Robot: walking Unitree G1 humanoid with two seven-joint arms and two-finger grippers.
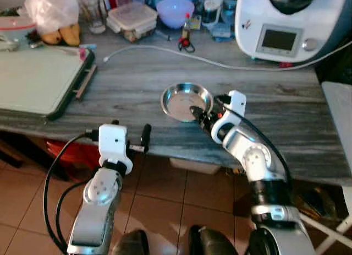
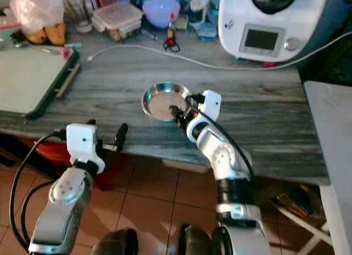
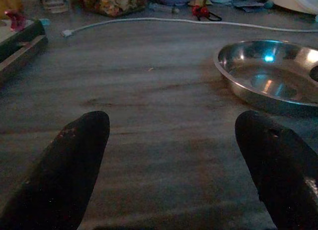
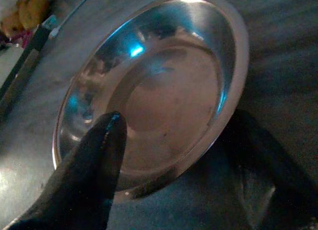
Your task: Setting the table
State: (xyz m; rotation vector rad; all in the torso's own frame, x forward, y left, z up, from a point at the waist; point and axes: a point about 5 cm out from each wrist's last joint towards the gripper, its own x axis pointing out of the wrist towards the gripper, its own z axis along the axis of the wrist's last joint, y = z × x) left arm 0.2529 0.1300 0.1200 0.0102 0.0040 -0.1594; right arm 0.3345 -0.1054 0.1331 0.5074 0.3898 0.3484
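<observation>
Worktop, grey wood-grain, carries a shallow round stainless-steel dish near its front edge, about centre. Right hand is at the dish's near rim: one black finger sits inside the bowl, the other lies outside under the rim, so the rim is between them (not pinched, fingers wide open, dish flat on the worktop). Left hand hovers at the worktop's front edge, left of the dish and apart from it, fingers spread wide with nothing between them; the left wrist view looks across bare worktop with the dish off to one side.

Further back: white kitchen machine with a small display at the rear right, a white cable running across the worktop from it, and a small red-handled item beside the cable. Rear centre holds a pale blue plastic bowl and a clear lidded food container. Left side: a large pale green board with a dark frame, a white plastic bag and yellow-brown fruit behind it. Terracotta tile floor below.
</observation>
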